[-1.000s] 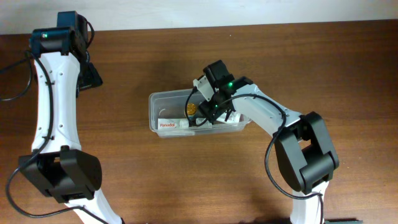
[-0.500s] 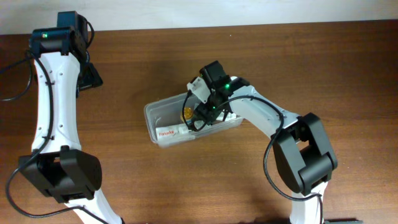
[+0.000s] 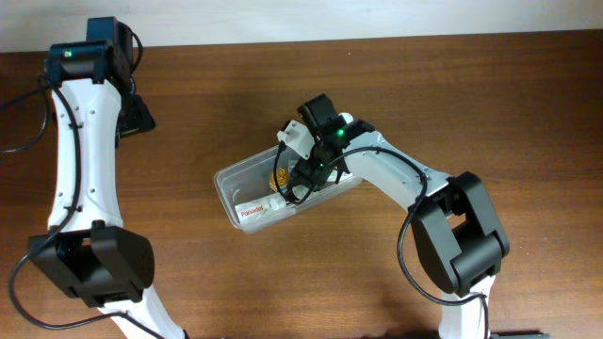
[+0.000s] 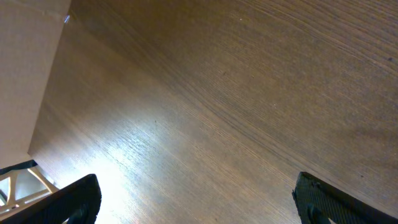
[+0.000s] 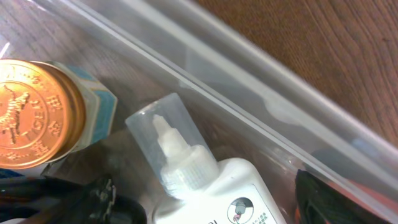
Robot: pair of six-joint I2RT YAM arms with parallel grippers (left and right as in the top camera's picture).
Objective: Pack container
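Left tool sits way off at the back-left, fingers spread wide over bare wood, nothing in them. Mid-table there's the clear rectangular plastic container, its long axis slanting front-left to back-right. It holds a white box with red lettering, a gold-lidded little jar and a white dropper bottle with a clear cap. Right tool is much nearer, dipped into the tub, released, with fingers apart either side of that bottle. Dark brown wooden surface all round, pale wall behind.
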